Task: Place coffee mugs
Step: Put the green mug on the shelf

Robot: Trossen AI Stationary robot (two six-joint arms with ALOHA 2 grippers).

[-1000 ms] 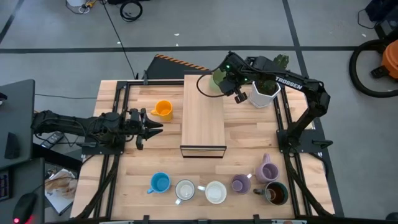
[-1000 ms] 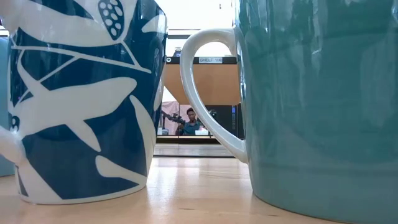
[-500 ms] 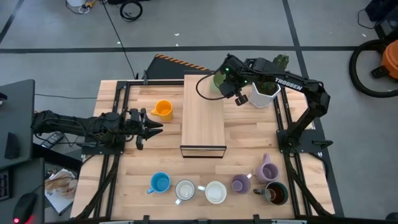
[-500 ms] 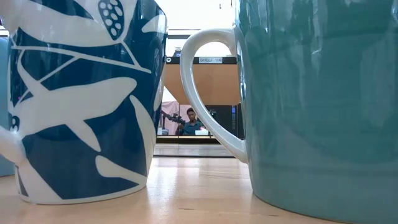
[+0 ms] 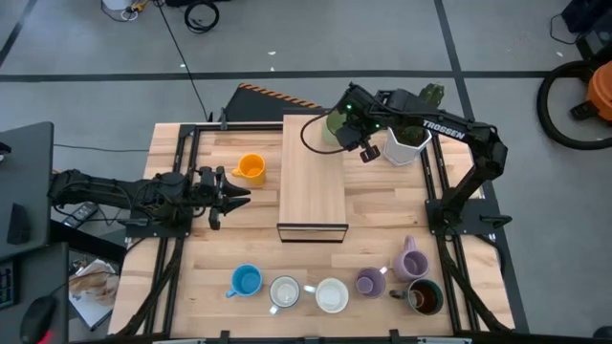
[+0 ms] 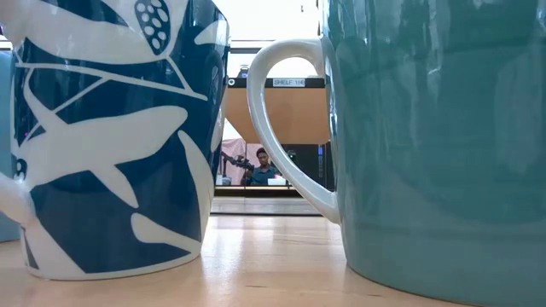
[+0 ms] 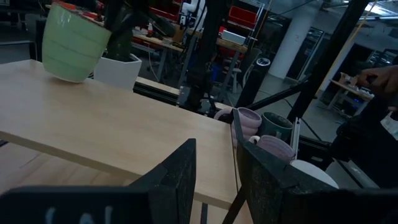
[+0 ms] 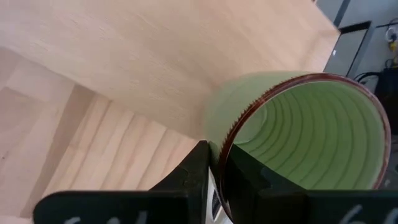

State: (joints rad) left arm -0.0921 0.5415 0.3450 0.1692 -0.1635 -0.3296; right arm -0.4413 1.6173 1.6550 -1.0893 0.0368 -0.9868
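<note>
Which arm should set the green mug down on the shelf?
Right. The right gripper already pinches the green mug's rim at the raised shelf's far corner. The left gripper waits empty near the orange mug.

Robotics lab or workshop — a wooden table [image 5: 378,215] in a black metal frame stands on a grey concrete floor [image 5: 287,38] w/ taped lines, cables [image 5: 201,14] lying loose. Left wrist view shows workbenches [image 7: 165,43], red storage bins [image 7: 239,15], a white pillar [image 7: 301,31] and dark frame posts. Low view — a person [image 6: 263,166] far back, beside another robot arm [image 6: 237,162], under a sign reading "SHELF".
</note>
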